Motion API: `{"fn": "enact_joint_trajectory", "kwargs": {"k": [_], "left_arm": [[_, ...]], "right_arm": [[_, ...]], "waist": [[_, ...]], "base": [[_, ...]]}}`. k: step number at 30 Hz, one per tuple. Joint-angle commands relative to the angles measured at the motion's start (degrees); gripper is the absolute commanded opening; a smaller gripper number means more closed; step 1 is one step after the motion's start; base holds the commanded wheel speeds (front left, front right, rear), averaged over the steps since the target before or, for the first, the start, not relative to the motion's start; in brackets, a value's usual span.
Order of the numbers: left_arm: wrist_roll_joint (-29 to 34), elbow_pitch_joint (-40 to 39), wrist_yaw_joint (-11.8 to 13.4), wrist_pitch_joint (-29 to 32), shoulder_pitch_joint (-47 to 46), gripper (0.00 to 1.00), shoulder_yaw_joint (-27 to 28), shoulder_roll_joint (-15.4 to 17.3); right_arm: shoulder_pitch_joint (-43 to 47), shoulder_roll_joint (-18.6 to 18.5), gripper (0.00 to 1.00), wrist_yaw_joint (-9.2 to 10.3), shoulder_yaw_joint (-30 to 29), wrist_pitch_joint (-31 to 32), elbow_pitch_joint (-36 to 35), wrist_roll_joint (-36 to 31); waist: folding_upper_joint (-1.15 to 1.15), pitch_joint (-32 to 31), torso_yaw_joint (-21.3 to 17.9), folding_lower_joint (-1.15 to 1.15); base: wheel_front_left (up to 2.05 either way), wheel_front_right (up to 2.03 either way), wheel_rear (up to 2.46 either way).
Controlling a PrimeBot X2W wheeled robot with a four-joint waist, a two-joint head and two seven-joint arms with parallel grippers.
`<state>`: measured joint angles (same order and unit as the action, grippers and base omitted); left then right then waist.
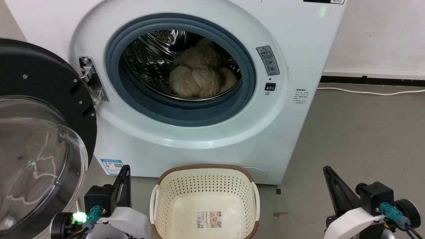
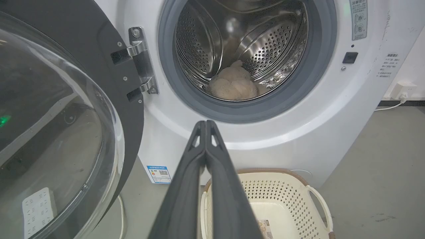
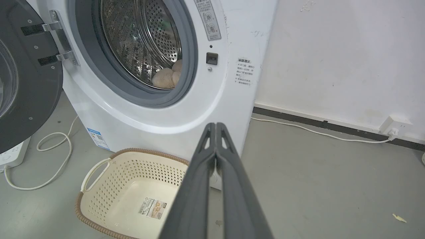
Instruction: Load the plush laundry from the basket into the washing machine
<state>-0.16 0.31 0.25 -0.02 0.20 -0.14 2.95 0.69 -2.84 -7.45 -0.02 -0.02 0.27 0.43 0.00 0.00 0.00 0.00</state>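
The cream-beige fluffy plush toy point(image 1: 199, 74) is sitting inside the perforated steel drum point(image 1: 146, 63) of the big white front-loading washing machine point(image 1: 199, 146), low and a bit right, all rounded lumpy bits bunched together. The oval cream plastic basket point(image 1: 206, 189) with the brown woven-look rim sits on the floor point(image 1: 358, 132) right in front of the washer, with a barcode label point(image 1: 210, 219) on its bottom, print too small to read. There's a blue-edged QR sticker point(image 1: 112, 166) low on the washer front and a grey warning sticker point(image 1: 267, 60) beside the porthole, also unreadable. My left pincer point(image 2: 206, 122) and right pincer point(image 3: 215, 124) both have their fingers pressed together. The black-rimmed clear door point(image 1: 36, 139) hangs open on the left.
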Motion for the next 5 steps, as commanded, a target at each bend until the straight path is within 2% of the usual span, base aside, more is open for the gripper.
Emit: {"fn": "enact_joint_trajectory", "kwargs": {"k": [1, 5], "left_arm": [[0.2, -0.3, -0.2, 0.0, -0.2, 0.00, 0.1, -0.1], [0.2, -0.3, -0.2, 0.0, -0.2, 0.00, 0.1, -0.1]], "right_arm": [[-0.7, 0.0, 0.00, -0.03, 0.0, 0.0, -0.3, -0.4], [-0.7, 0.0, 0.00, -0.03, 0.0, 0.0, -0.3, -0.4]], "waist": [[0.00, 0.0, 0.0, 0.00], [0.00, 0.0, 0.0, 0.00]], "base": [[0.00, 0.00, 0.00], [0.00, 0.00, 0.00]]}}
